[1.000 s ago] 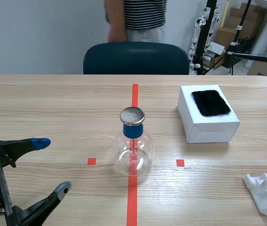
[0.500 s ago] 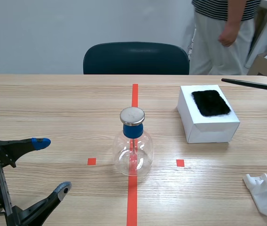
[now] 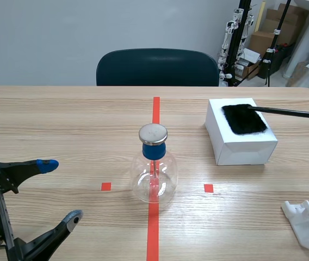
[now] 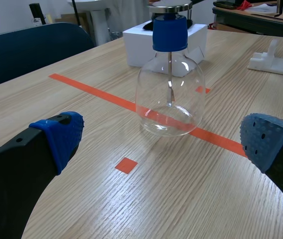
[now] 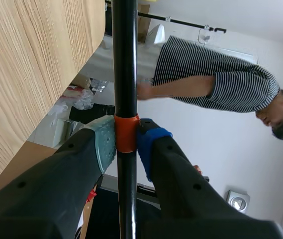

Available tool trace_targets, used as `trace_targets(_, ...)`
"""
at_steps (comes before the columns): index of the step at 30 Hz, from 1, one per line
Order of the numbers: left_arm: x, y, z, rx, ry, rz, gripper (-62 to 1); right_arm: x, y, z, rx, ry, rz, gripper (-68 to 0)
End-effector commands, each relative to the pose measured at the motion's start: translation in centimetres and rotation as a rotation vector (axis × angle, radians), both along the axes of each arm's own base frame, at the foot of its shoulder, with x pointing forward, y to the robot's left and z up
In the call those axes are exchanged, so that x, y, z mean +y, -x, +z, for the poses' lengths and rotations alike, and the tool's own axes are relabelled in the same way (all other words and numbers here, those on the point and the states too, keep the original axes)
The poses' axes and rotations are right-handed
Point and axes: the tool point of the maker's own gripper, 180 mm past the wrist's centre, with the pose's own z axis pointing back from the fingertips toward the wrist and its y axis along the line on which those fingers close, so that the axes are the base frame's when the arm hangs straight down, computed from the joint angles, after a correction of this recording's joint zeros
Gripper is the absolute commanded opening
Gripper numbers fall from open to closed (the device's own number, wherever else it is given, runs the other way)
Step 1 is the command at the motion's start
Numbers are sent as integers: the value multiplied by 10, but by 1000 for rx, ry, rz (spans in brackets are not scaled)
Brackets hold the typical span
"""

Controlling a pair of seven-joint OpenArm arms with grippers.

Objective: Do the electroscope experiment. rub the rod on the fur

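Wooden table (image 3: pixel 62 119) across the whole scene view, orange-red tape line down its middle. Dark teal chair (image 3: pixel 157 67) behind the far edge. Person in striped shirt (image 5: pixel 211 82) in the background of the right wrist view, and partly at the scene view's top right edge.

White box (image 3: pixel 240 147) on the table's right half, right of the tape line. Black fur (image 3: pixel 243 118) flat on the box's top.

Glass electroscope flask (image 3: pixel 154 174) upright on the tape line, blue stopper and metal disc on top, well apart from the box.

Left gripper (image 3: pixel 61 191) low at the near left, fingers spread wide, nothing between them, flask ahead of it.

White plastic holder (image 3: pixel 307 223) at the near right corner.

Thin black rod (image 3: pixel 290 112) coming in from the right edge, tip at the fur's far edge; touching or just above, cannot tell.

Right gripper (image 5: pixel 125 142) clamped on the rod, pads pressed on its orange band (image 5: pixel 126 133).
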Motion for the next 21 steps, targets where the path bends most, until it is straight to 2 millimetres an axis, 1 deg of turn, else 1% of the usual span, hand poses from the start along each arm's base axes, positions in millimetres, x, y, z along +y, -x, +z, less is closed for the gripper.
trace_targets(1,3,-4,8,-28,15,8,14,-5,-12,20,-59,27,-12,-671)
trace_targets(3,3,-4,8,-28,15,8,14,-4,-12,19,-56,33,-13,-671)
trace_targets(6,3,-4,8,-28,15,8,14,-4,-13,11,-16,30,-27,-671)
trace_targets(12,3,-4,8,-28,15,8,14,-1,-18,9,-15,18,-39,-671)
trace_targets(19,3,-4,8,-28,15,8,14,0,-17,0,32,19,-44,-671)
trace_targets(21,3,-4,8,-28,15,8,14,4,-18,-1,37,13,-19,-671)
